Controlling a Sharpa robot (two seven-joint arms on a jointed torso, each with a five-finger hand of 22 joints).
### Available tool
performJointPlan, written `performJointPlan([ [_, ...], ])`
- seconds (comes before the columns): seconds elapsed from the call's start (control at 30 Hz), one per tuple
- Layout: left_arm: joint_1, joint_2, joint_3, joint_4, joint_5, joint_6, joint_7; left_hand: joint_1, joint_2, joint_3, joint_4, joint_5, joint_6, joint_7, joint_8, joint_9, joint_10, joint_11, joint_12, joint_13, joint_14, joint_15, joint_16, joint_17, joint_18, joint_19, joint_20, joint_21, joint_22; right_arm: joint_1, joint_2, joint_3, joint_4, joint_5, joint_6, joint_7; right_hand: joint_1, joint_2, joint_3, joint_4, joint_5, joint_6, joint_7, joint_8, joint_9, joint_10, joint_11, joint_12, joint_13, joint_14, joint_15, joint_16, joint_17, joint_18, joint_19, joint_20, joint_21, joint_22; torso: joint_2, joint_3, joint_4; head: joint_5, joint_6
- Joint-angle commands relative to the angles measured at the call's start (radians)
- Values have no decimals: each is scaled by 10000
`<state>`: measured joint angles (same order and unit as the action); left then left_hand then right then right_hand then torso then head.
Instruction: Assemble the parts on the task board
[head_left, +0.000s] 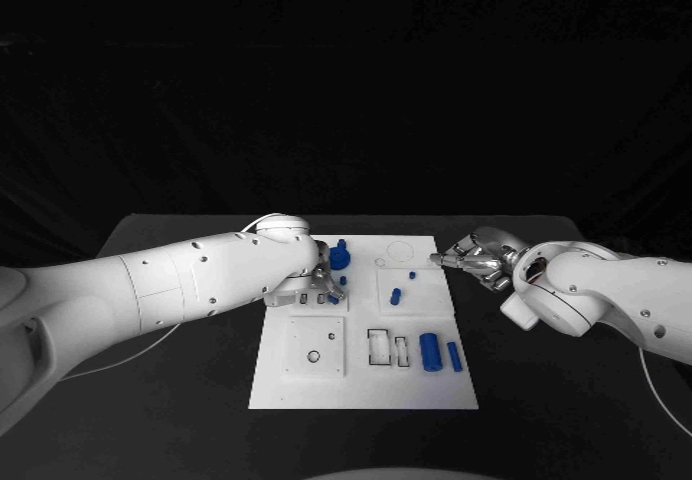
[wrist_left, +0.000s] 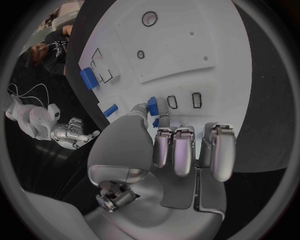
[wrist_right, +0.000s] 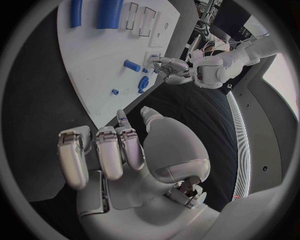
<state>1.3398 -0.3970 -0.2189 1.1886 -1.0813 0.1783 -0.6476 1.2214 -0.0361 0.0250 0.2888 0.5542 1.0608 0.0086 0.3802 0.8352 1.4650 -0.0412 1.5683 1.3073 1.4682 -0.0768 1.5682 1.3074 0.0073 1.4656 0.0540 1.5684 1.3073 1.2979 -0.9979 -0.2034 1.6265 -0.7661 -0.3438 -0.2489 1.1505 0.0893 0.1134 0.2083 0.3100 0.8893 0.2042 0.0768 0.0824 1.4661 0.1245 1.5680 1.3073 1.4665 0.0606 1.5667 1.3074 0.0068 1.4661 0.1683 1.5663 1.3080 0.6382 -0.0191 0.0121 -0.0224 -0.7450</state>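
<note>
Parts lie scattered over the white task board (head_left: 433, 395), which sits in the lower middle of the head view on the black bench (head_left: 173, 400), its long axis running from the bottom of the frame toward the top. Low on the board's right side, a thick blue cylinder (head_left: 428, 352) and a thinner blue bar (head_left: 454, 357) lie side by side, close but apart, both with their long axes pointing up the frame. Just left of them, two narrow rectangular slots (head_left: 379, 347) are outlined in black, also lengthwise up the frame. Further left is a raised square plate (head_left: 316, 347) with a round hole and a smaller hole in it. Near the board's middle a short blue peg (head_left: 395, 296) lies nearly upright in the frame, and a tiny blue piece (head_left: 413, 274) sits above it. At the board's upper left, a larger rounded blue part (head_left: 339, 256) stands just beside the left hand.

The left hand (head_left: 310, 287) rests over the board's upper-left area; in the left wrist view its thumb and a finger pinch a small blue part (wrist_left: 152, 104) at its tip, just to the left of two small black-outlined slots (wrist_left: 184, 101). The right hand (head_left: 476, 260) hangs by the board's upper right edge, off the white surface, fingers loosely curled and apart, holding nothing.
</note>
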Motion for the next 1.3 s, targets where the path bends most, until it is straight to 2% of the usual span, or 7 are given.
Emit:
performJointPlan([
  [0.03, 0, -3, 7, 16, -5, -62, 238, 334, -136, 182, -7, 797, -67, -13, -71, 77, 1058, -71, 25, 2635, 1026, -49, 26, 2634, -73, 1052, -92, 24, 2635, -9, 10, -3, -10, -138, 161, -72, 122, -2, -42, 28, 51, -83, 5, 45, 17, 1047, 83, 28, 2635, 1043, 89, 41, 2634, -68, 1047, 83, 45, 2628, 4, 2, 4, -5, 12],
  [0.2, 0, -29, 6, 48, -4, -225, 404, 720, -387, 483, -21, 1899, -42, -29, -123, 251, 1058, -87, 25, 2635, 1026, -56, 26, 2634, -73, 1052, -102, 24, 2635, -13, 14, -3, -42, -158, 160, -102, 152, 2, -38, 16, 99, -97, 8, 45, 18, 1047, 85, 28, 2635, 1043, 91, 41, 2634, -68, 1047, 86, 45, 2628, -7, -1, 1, -7, 13],
  [0.3, 0, -72, 7, 99, -4, -322, 482, 844, -465, 616, -19, 2167, -34, -32, -134, 330, 1058, -90, 25, 2635, 1026, -57, 26, 2634, -73, 1052, -105, 24, 2635, -16, 4, -4, -54, -164, 159, -114, 154, 2, -38, 15, 101, -98, 8, 45, 19, 1047, 85, 28, 2635, 1043, 92, 41, 2634, -68, 1047, 86, 45, 2628, 3, -2, 3, -15, 38],
  [0.47, 17, -250, 17, 255, -21, -391, 460, 996, -531, 794, -31, 2319, -14, -42, -144, 425, 1058, -98, 25, 2635, 1026, -59, 26, 2634, -73, 1052, -107, 24, 2635, -26, -14, -6, -80, -170, 165, -134, 164, 3, -37, 11, 121, -104, 10, 45, 19, 1047, 86, 28, 2635, 1043, 92, 41, 2634, -68, 1047, 87, 45, 2628, -6, 1, 12, -30, 26],
  [0.63, 168, -485, 28, 438, -45, -193, 229, 1080, -581, 882, -34, 2306, -3, -39, -150, 476, 1058, -98, 25, 2635, 1026, -59, 26, 2634, -73, 1052, -107, 24, 2635, -32, -10, -8, -107, -172, 167, -151, 176, 5, -34, 5, 143, -110, 11, 44, 19, 1047, 87, 28, 2635, 1043, 93, 41, 2634, -68, 1047, 88, 45, 2628, -4, 14, 16, -4, 20],
  [0.83, 324, -714, 29, 591, -65, -59, -251, 969, -551, 986, 27, 1808, 56, -17, -192, 569, 1058, -77, 25, 2635, 1026, -57, 26, 2634, -73, 1052, -102, 24, 2635, -35, 9, -9, -127, -172, 175, -156, 176, 5, -34, 5, 143, -110, 11, 44, 19, 1047, 87, 28, 2635, 1043, 93, 41, 2634, -68, 1047, 88, 45, 2628, -10, 12, 20, 37, 12],
  [1.3, 375, -897, 13, 776, 49, 239, -1172, 802, -435, 1138, 27, 1233, 99, -5, -314, 647, 1058, -65, 25, 2635, 1026, -57, 26, 2634, -73, 1052, -88, 24, 2635, -55, 35, -13, -158, -173, 186, -144, 190, 8, -31, -1, 170, -116, 13, 44, 20, 1047, 88, 28, 2635, 1043, 95, 41, 2634, -68, 1047, 90, 45, 2628, 0, -3, -1, 120, 6],
])
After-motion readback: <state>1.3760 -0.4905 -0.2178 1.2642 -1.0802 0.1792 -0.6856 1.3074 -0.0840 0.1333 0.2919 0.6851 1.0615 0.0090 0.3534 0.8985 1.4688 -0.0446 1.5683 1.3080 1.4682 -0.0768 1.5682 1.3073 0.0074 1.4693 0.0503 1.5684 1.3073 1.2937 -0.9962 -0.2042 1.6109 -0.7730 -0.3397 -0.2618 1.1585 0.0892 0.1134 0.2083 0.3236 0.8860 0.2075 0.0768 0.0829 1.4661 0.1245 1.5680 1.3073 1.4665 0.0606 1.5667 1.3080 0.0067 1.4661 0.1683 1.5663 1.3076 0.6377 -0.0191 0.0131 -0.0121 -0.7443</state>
